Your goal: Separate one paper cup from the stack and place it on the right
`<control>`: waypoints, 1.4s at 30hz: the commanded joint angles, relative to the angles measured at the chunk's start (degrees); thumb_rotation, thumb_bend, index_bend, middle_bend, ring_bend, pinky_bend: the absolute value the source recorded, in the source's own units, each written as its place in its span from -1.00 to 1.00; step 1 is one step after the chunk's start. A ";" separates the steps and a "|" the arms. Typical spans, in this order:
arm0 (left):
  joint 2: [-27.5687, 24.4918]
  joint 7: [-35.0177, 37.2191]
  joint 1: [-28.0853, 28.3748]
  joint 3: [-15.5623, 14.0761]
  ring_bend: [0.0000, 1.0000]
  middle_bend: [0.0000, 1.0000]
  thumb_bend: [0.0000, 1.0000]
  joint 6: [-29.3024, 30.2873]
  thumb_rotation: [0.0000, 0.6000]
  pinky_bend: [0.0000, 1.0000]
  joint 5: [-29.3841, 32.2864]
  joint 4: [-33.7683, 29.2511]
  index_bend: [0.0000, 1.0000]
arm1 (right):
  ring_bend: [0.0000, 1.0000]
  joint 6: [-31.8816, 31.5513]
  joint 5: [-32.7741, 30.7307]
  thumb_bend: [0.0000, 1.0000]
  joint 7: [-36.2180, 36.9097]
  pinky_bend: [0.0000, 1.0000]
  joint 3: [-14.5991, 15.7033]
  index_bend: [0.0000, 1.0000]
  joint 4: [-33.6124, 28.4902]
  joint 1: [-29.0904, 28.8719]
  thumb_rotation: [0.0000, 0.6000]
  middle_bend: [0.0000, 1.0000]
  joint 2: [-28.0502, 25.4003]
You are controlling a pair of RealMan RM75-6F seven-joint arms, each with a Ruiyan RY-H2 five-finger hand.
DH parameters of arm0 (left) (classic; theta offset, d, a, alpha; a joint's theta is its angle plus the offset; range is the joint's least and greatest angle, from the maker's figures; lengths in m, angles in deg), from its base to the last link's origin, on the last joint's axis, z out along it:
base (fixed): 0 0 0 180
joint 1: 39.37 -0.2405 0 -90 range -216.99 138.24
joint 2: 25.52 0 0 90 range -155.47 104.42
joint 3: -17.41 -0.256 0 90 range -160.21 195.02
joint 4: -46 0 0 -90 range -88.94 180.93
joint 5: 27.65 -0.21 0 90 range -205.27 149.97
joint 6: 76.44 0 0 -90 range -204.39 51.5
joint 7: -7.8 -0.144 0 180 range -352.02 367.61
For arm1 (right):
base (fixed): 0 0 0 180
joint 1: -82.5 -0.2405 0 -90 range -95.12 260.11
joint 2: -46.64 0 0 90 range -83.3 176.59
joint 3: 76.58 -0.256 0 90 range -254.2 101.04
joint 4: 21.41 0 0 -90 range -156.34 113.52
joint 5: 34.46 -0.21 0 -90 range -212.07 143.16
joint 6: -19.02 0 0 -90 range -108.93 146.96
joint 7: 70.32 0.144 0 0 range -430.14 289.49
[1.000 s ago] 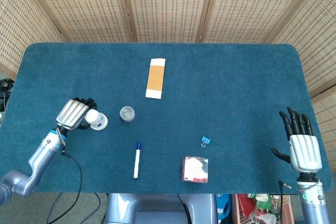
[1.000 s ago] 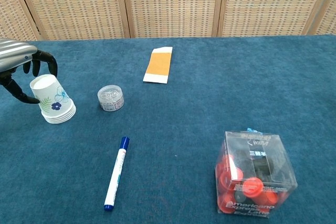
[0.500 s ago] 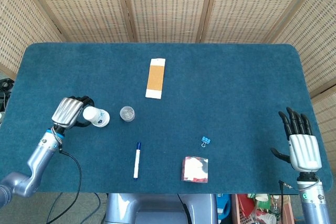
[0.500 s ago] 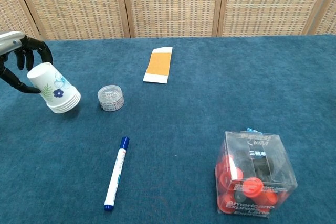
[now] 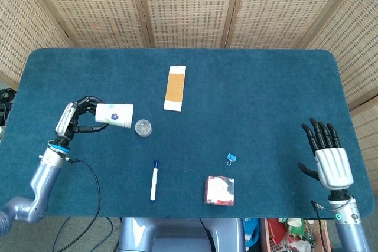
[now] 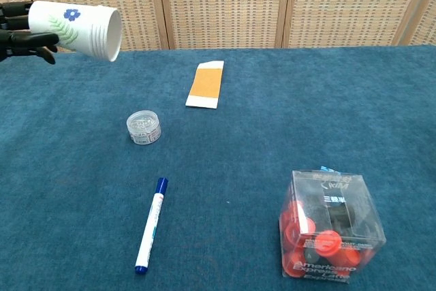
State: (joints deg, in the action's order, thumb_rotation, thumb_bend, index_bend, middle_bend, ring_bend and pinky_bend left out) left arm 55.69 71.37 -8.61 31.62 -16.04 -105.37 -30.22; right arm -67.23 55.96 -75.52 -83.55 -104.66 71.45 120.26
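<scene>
I have the stack of paper cups (image 6: 80,27) lifted off the table (image 5: 248,98) and tipped on its side, rims pointing right — my left hand (image 5: 75,118) wraps its closed end. My right hand (image 5: 328,155) hovers at the table's near right edge, fingers spread, holding nothing.

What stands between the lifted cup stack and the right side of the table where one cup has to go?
The left robot hand holds the cup stack above the table. On the cloth along the way lie a small round container, a binder clip and a clear box, all low. The right robot hand waits open at the right edge.
</scene>
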 commanded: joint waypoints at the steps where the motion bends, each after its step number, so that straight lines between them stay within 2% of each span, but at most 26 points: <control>1: 4.18 5.82 4.40 3.12 0.02 -0.15 -0.94 -6.92 1.00 0.00 2.94 -0.08 -0.01 | -1.00 -0.46 3.40 -1.00 1.91 -1.00 -0.24 -0.88 2.25 -2.26 1.00 -1.00 0.30; 6: 8.41 3.96 8.99 4.63 0.02 -0.15 -0.94 -11.19 1.00 0.00 4.13 1.77 -0.01 | -1.00 -1.63 8.01 -1.00 3.55 -1.00 -1.03 -0.75 3.91 -5.35 1.00 -0.97 -0.70; 15: 15.17 -0.70 15.72 7.69 0.02 -0.15 -0.94 -16.65 1.00 0.00 7.93 4.74 -0.01 | -0.99 -0.59 14.37 -1.00 8.31 -1.00 -2.61 -0.49 5.65 -12.92 1.00 -0.77 -2.17; 23: 18.80 -2.59 18.45 8.77 0.02 -0.15 -0.94 -19.81 1.00 0.00 10.19 6.40 -0.01 | -0.97 2.34 18.47 -0.80 7.58 -1.00 -2.88 -0.28 11.10 -20.22 1.00 -0.69 2.13; 34: 20.44 -1.72 18.69 9.06 0.02 -0.15 -0.94 -21.75 1.00 0.00 10.52 7.45 -0.01 | -0.97 6.18 20.49 -0.67 7.40 -1.00 -3.53 -0.19 16.35 -28.83 1.00 -0.69 9.03; 42: 21.19 -0.67 18.75 8.93 0.02 -0.15 -0.94 -23.03 1.00 0.00 9.61 7.61 -0.01 | -0.96 10.28 18.81 -0.60 6.27 -1.00 -4.47 -0.18 19.00 -33.92 1.00 -0.69 12.55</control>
State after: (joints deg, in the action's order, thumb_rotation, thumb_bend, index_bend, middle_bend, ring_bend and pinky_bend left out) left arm 76.83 70.55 10.17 40.57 -38.98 -95.59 -22.53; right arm -57.44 75.20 -68.96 -87.82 -86.11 38.10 132.30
